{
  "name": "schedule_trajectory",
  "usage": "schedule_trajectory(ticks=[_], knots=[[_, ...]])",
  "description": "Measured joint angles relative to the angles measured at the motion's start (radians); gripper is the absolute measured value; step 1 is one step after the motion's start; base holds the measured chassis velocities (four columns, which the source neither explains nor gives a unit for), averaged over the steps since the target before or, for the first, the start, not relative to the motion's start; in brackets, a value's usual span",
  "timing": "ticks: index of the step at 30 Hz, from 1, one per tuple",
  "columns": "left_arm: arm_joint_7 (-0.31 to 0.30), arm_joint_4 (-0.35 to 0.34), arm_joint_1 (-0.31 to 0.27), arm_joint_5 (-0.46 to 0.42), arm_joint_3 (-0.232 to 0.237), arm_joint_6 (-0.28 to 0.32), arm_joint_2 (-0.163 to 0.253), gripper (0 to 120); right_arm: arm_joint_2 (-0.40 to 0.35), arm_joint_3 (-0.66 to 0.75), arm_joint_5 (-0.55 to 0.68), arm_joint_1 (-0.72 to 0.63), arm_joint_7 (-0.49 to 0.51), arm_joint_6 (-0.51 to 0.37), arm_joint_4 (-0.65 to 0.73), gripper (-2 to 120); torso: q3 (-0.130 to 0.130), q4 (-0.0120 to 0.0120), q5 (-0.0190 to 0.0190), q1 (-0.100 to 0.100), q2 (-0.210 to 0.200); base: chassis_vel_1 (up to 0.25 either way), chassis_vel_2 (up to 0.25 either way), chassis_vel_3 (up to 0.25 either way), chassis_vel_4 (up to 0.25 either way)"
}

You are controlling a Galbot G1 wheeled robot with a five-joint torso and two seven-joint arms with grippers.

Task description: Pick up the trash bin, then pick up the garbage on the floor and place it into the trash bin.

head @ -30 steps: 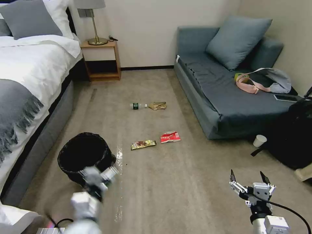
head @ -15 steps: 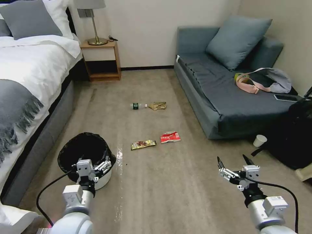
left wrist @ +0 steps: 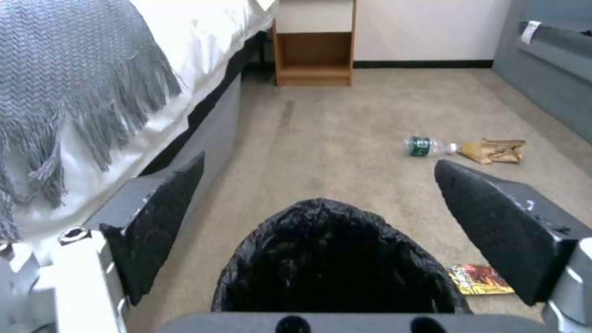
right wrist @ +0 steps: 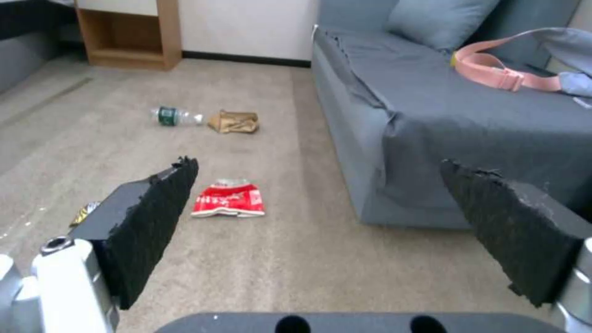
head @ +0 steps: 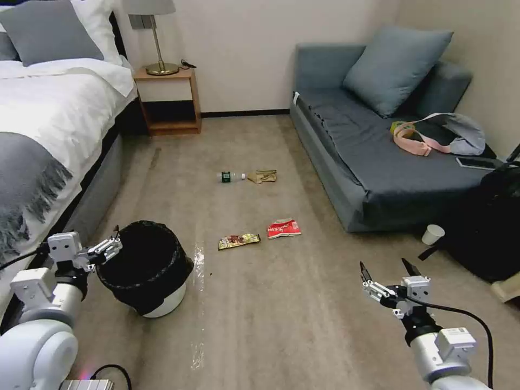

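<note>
The trash bin (head: 143, 265), white with a black liner, stands upright on the floor (head: 281, 314) near the bed. My left gripper (head: 108, 248) is open at the bin's left rim; its wrist view has the bin (left wrist: 333, 259) low between the spread fingers (left wrist: 160, 217). The garbage lies farther out: a bottle (head: 230, 176) beside a tan paper bag (head: 264, 176), a gold wrapper (head: 238, 240) and a red wrapper (head: 283, 228). My right gripper (head: 385, 266) hovers open and empty over bare carpet at the near right, facing the red wrapper (right wrist: 229, 200).
A bed (head: 43, 135) runs along the left and a wooden nightstand (head: 168, 100) stands at the back. A blue sofa (head: 379, 157) fills the right side. By its near corner sit a white cup (head: 433, 234) and a black backpack (head: 493, 227).
My left arm has swung from in front of the bin to its left side. The right gripper rose and moved forward a second ago and has held nearly still since.
</note>
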Motion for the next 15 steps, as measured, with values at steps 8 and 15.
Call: schedule_trajectory(ticks=[8, 15], knots=[[-0.026, 0.187, -0.118, -0.168, -0.05, 0.096, 0.122, 100, -0.006, 0.001, 0.002, 0.005, -0.004, 0.006, -0.013, 100, 0.0, 0.0, -0.0001, 0.0, 0.0, 0.0, 0.0, 0.0, 0.0], [-0.044, 0.311, -0.192, -0.271, -0.079, 0.155, 0.198, 100, -0.007, -0.001, 0.008, 0.013, -0.005, 0.008, -0.022, 100, 0.0, 0.0, -0.0002, 0.0, 0.0, 0.0, 0.0, 0.0, 0.0]])
